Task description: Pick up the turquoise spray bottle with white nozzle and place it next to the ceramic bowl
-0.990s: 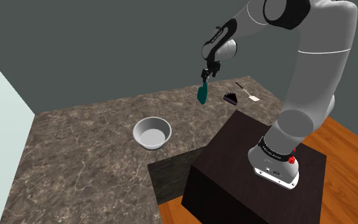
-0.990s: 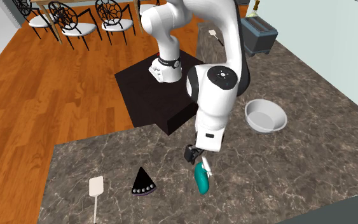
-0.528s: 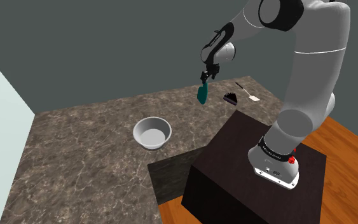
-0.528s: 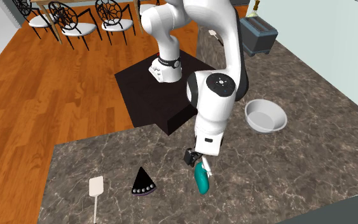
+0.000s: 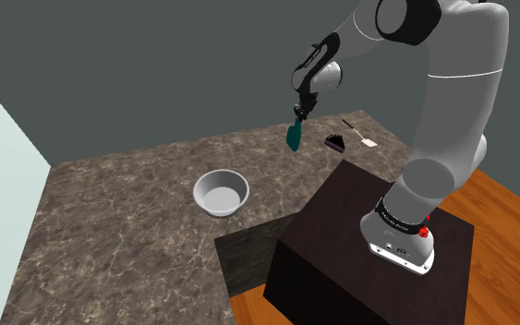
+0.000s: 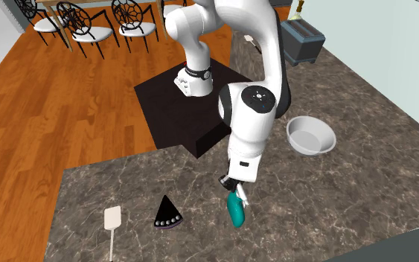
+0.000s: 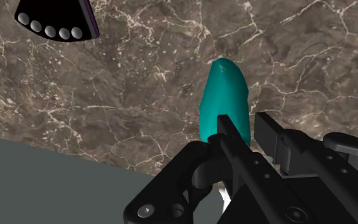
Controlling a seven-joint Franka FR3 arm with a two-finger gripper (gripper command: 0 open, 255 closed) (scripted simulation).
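I take this for a home kitchen with a dining area beside it. A dark, white-veined stone countertop (image 6: 364, 134) carries a bowl (image 6: 310, 135) and a white spatula (image 6: 112, 222). At its far end sits a grey boxy appliance (image 6: 303, 39), possibly a toaster, though I can't be sure from here. Past the counter, plank wood flooring (image 6: 44, 119) runs out to wire-backed dining chairs (image 6: 88, 30).

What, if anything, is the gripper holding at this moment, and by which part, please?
The gripper holds the turquoise spray bottle by its top end, at the white nozzle, with the body hanging below it over the counter.
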